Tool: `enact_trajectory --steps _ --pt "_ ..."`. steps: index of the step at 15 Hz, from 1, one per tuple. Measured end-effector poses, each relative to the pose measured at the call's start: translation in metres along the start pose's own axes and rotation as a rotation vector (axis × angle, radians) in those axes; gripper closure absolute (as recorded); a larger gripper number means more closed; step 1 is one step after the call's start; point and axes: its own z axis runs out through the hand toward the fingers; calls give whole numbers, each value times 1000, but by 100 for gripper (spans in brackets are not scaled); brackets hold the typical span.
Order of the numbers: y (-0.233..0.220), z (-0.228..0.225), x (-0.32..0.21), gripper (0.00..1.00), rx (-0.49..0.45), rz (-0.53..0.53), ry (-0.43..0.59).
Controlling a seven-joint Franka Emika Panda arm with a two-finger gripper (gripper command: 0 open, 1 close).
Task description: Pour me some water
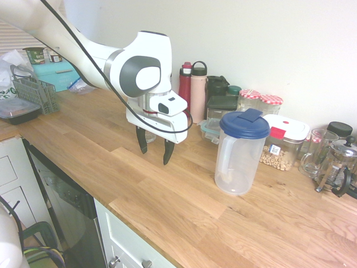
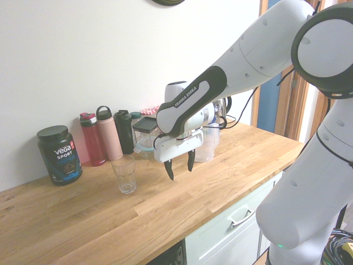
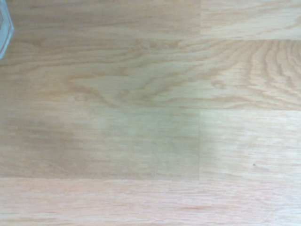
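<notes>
two things matter for this task: the clear jug with the blue lid, and the empty drinking glass. the jug stands upright on the wooden worktop, in front of a row of jars and boxes along the wall. the glass stands alone on the worktop, near the bottles and the dark protein tub. the tool hangs above the bare wood between the glass and the jug, pointing straight down. its two dark fingers are spread wide and hold nothing. the wrist view shows only wood grain and a small pale edge at one corner, which i cannot identify.

i judge that nothing is grasped yet, so the risks are all ahead. the jug is wide and its wall looks smooth and thin, so a grip on the body may slip or squeeze it; the handle may be a safer place. the jug looks almost empty, although i cannot see the water level clearly. the lid is on, so the water may come out slowly or suddenly when the jug is tilted. the glass is light and narrow, and a small touch could push it over. the crowded jars behind the jug could be hit on the approach.
</notes>
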Motion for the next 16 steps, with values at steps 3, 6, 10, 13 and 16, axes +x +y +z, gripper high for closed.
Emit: enact_trajectory --steps 3,6,10,13,16 --pt "1 -4 4 0 20 -8 -6" --pt "11 -46 26 0 94 -18 42" --pt "55 -125 31 0 208 -43 63" --pt "111 -174 40 0 271 -7 114" --pt "158 -186 63 0 297 54 178"
